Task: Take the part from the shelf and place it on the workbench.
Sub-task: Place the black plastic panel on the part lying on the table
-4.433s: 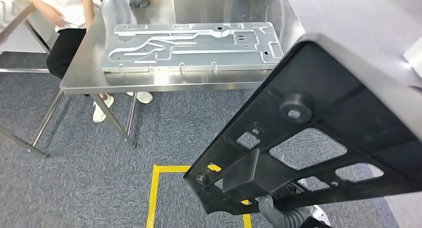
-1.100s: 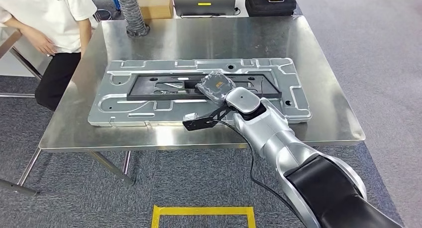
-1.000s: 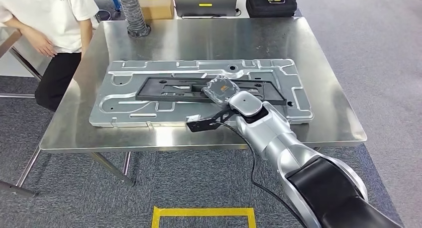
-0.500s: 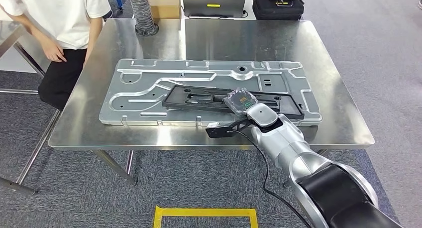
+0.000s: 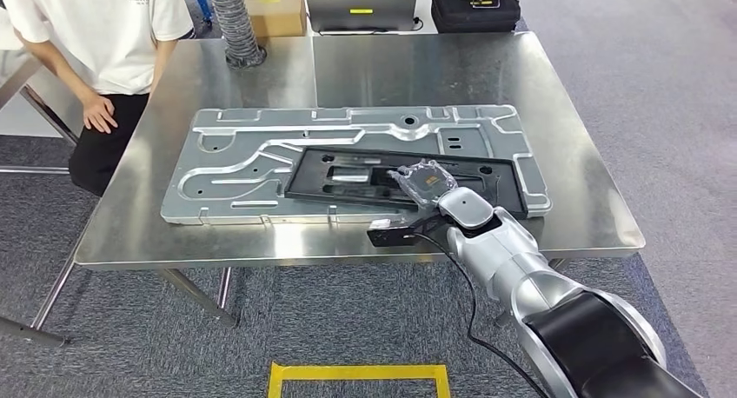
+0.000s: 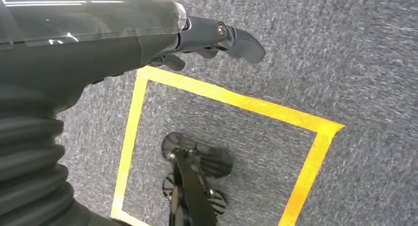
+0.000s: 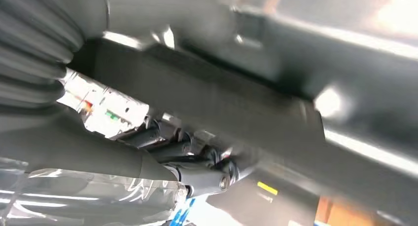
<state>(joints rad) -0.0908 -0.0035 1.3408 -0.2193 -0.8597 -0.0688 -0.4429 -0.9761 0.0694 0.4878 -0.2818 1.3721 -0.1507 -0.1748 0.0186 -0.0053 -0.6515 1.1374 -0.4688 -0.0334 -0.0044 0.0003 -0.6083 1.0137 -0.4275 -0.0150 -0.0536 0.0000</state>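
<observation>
One black part (image 5: 382,174) under right hand (image 5: 423,182); shirt print partly readable.

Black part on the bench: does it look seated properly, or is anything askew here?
The black part lies skewed across the silver metal plate, not parallel to its long edges, its near edge running past the plate's front rim. The right hand is on it. Nothing looks damaged or spilled.
</observation>
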